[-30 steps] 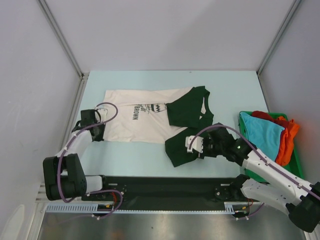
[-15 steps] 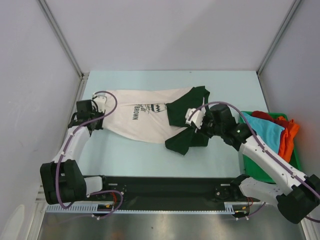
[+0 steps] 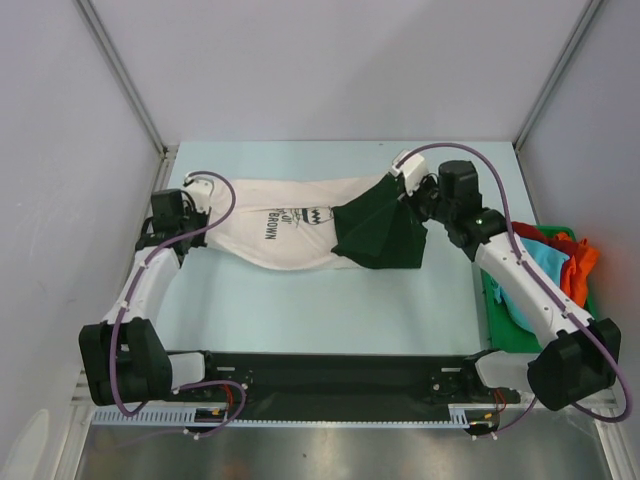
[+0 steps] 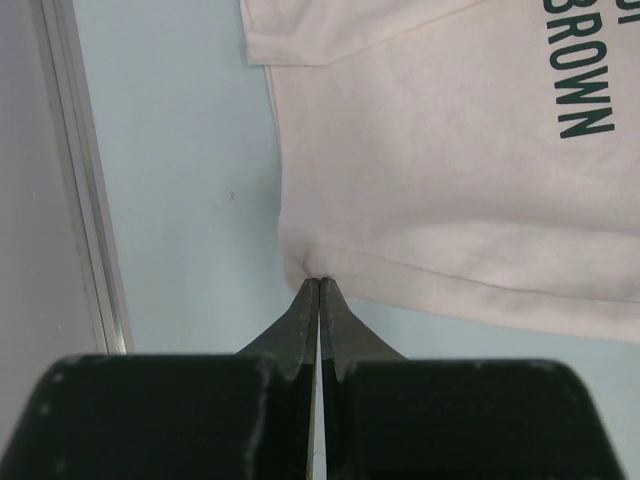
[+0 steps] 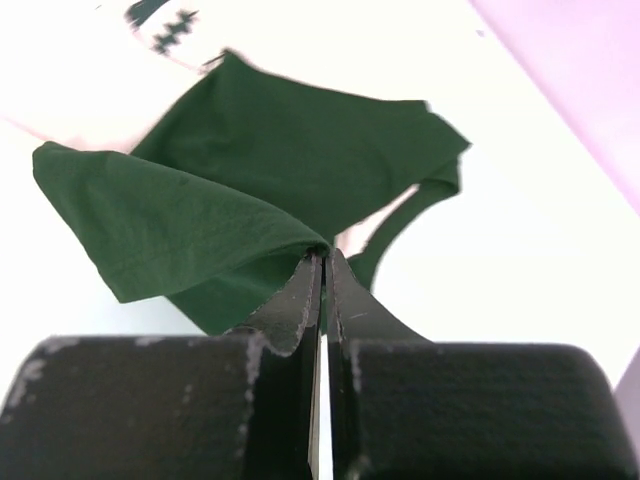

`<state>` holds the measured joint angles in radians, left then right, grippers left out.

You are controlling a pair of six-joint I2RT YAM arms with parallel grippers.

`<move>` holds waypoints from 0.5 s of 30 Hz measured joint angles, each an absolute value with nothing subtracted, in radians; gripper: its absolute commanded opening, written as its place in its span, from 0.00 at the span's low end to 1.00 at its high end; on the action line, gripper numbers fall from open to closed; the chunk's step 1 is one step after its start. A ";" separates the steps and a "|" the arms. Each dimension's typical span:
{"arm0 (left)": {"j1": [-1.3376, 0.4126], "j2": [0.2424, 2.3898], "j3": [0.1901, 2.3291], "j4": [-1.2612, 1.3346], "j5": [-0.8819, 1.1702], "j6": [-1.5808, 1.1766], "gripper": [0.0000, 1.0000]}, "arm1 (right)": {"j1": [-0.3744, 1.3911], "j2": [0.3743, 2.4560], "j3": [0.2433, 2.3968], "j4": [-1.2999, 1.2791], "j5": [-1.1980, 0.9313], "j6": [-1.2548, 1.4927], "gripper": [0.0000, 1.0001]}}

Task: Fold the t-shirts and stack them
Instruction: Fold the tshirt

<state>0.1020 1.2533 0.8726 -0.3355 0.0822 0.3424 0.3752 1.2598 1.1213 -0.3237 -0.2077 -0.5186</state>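
Note:
The cream-white t-shirt (image 3: 285, 232) with dark lettering lies spread across the table's far middle; it also shows in the left wrist view (image 4: 450, 170). Its dark green sleeves and collar lie at its right end, one edge lifted. My left gripper (image 3: 178, 212) is shut on the cream shirt's left edge, pinching a corner (image 4: 319, 278). My right gripper (image 3: 408, 188) is shut on the shirt's green sleeve and holds it up, the cloth (image 5: 250, 200) folding over itself toward the far side.
A green bin (image 3: 492, 300) at the right table edge holds teal, red and orange garments. A metal rail (image 4: 85, 190) runs along the table's left edge beside the wall. Bare light-blue tabletop (image 3: 300, 310) lies between the shirt and the arm bases.
My right gripper has carried the shirt's near green sleeve up and away to the far side, folding it over. My left gripper has pulled the cream shirt's left edge farther back.

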 measured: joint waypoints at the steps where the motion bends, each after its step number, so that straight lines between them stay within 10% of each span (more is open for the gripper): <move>1: 0.102 1.254 0.873 -0.329 0.082 0.343 0.01 | 0.360 1.268 1.133 -0.315 -0.209 -0.515 0.00; 15: 0.101 1.373 0.873 -0.194 0.018 0.374 0.00 | 0.233 1.381 1.168 -0.264 -0.233 -0.488 0.00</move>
